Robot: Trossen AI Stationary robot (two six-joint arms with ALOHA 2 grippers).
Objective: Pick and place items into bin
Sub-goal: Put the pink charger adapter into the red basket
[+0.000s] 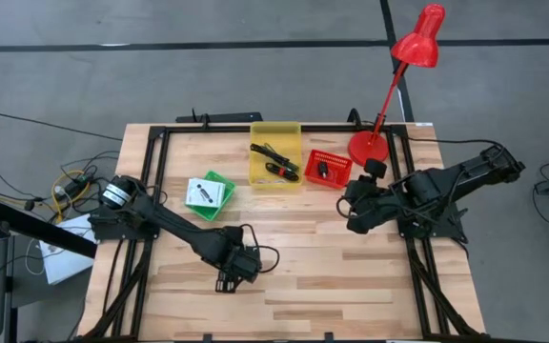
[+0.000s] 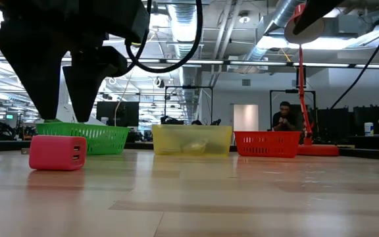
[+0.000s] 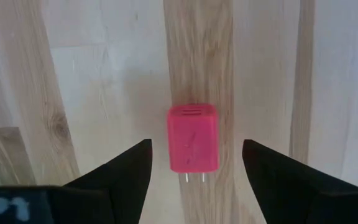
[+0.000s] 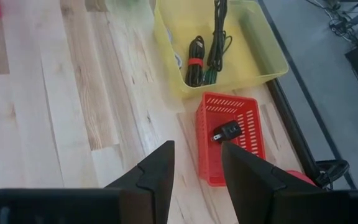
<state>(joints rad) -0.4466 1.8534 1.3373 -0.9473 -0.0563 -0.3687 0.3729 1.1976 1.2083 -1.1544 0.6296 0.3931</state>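
Left gripper point(image 3: 194, 168) over the table's point(image 1: 351, 276) near middle, fingers spread wide, pointing down. Pink charger cube point(image 3: 193, 138) lying flat on the wood between the two fingers point(image 3: 126, 171), prongs toward the wrist, touching neither. In the low view, fingertips hanging just above the cube point(image 2: 57, 152), not yet level with its sides. Nothing held.

Right gripper point(image 4: 194, 165) parked near the right rear of the table, to the front-right of the red basket point(image 4: 232, 140), fingers part-way apart and empty. Waiting arm.

Already binned: black cable bundle point(image 4: 207, 53) in the yellow bin point(image 1: 274, 152); black cube point(image 4: 227, 132) in the red basket; white packets point(image 1: 201, 195) in the green basket point(image 1: 219, 181). Pink cube the only item left loose on the table.

Risks, as judged:
- Cube slightly off-centre between the fingers; one finger arriving first likely to shove or spin it on the smooth wood rather than clamp it.
- Descent stopping too high: pinch on the top edge only, cube squirting out or tipping.
- Descent too deep: fingertips jamming into the boards.
- Glossy rounded shell, slip possible during the carry to a bin.
- Long reach back toward the bins; route near the green basket rim, chance of a knock.
- Target bin for the cube not evident; misplacement possible.
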